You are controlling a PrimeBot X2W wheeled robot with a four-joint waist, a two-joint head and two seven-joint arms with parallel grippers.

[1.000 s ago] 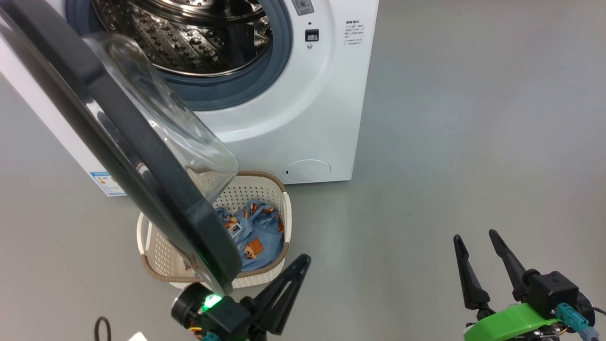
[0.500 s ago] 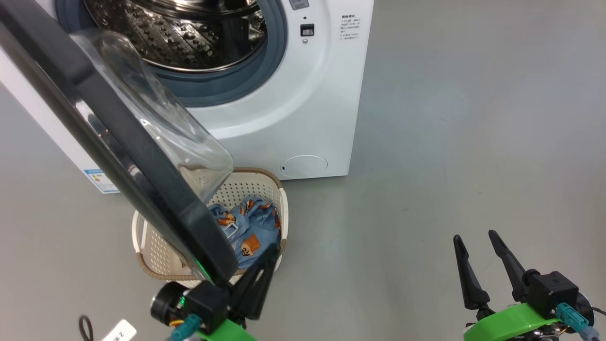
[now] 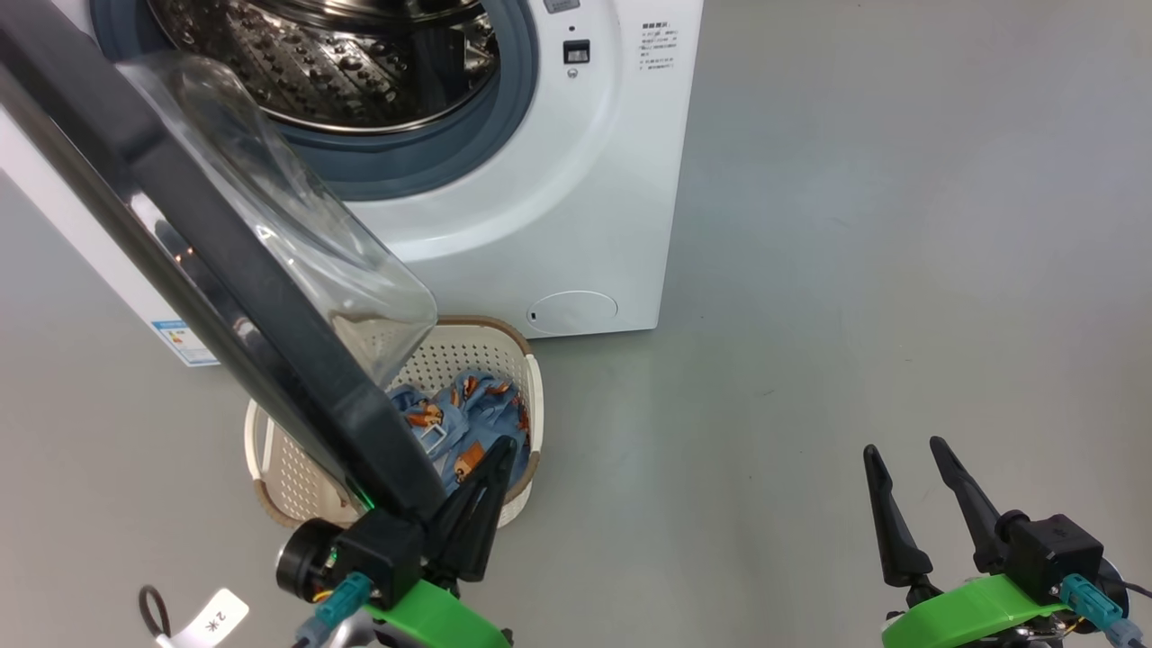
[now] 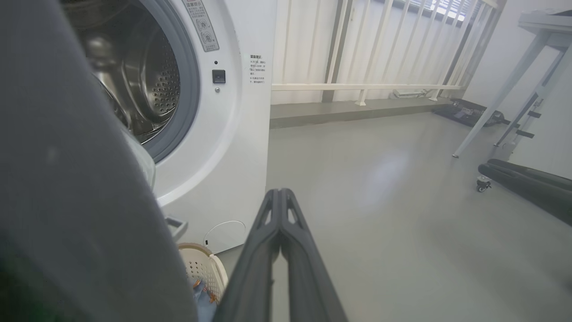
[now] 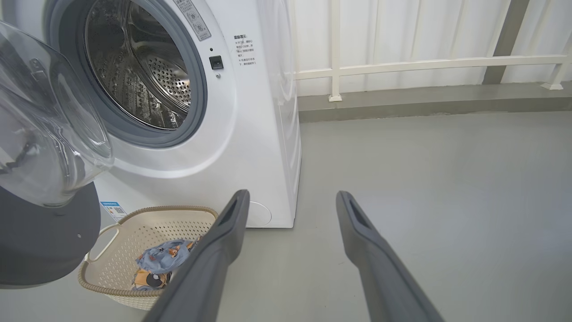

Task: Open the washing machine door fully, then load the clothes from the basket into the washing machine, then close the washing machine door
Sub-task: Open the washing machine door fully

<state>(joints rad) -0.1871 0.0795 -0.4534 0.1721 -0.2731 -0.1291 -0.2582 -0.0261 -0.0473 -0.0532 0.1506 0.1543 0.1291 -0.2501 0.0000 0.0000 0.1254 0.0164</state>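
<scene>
The washing machine [image 3: 576, 207] stands at the top of the head view with its steel drum [image 3: 342, 63] exposed. The washing machine door [image 3: 225, 261] hangs swung out toward me, its glass bowl [image 5: 44, 134] over the basket [image 3: 526, 387]. The clothes [image 3: 459, 423], blue with orange figures, lie in the basket. My left gripper [image 3: 498, 450] is shut on nothing and sits just right of the door's free edge, above the basket's near rim; I cannot tell if it touches. My right gripper [image 3: 903, 447] is open over bare floor at the lower right, far from the basket.
Grey floor [image 3: 855, 270] stretches right of the machine. A white railing [image 5: 424, 65] runs along the back wall. A white table leg [image 4: 500, 94] and a black bar on a caster [image 4: 527, 183] stand to the right. A cable with a tag [image 3: 211, 616] lies at lower left.
My left gripper has swung left and in toward the door's free edge, over the basket's near rim. The head camera has shifted slightly. The right gripper has stayed put.
</scene>
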